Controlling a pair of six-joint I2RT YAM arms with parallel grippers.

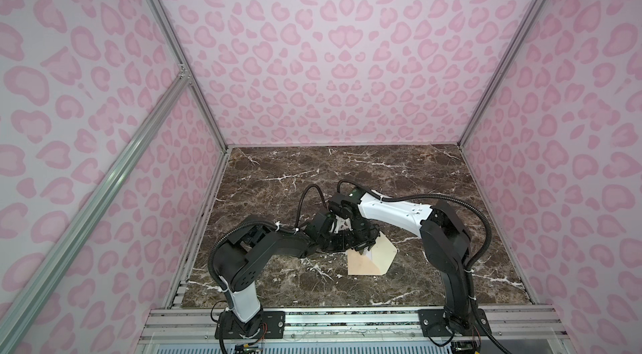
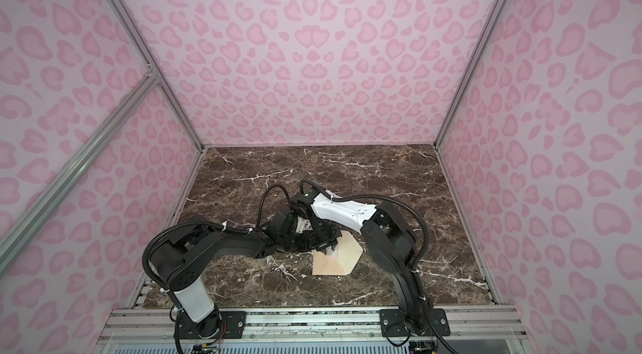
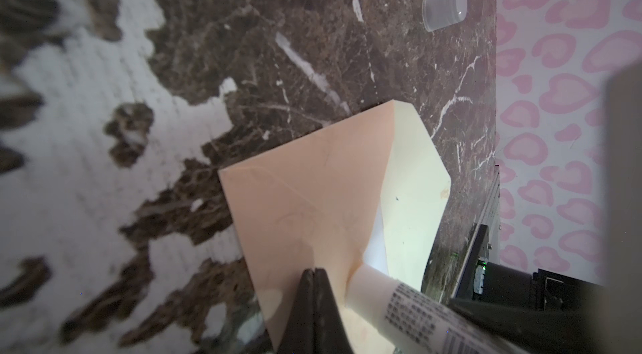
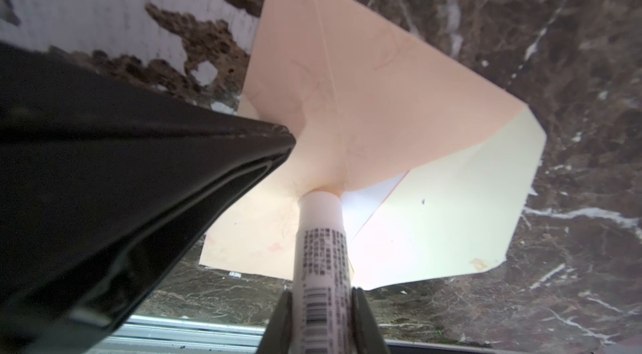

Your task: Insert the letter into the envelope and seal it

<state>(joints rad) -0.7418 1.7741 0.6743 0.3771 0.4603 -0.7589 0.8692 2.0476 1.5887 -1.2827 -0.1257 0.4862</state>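
Note:
The peach-tan envelope lies flat on the marble table near the front, seam side up, with its cream flap folded open. A white sliver of the letter shows inside the envelope's mouth. My left gripper is shut with nothing between its fingers, its tips resting on the envelope's body. My right gripper is shut on a white glue stick. The stick's tip touches the edge of the envelope's mouth, beside the left fingertips.
A small translucent cap lies on its side on the table near the pink-patterned wall. Both arms crowd together over the envelope. An aluminium rail runs along the table's front edge.

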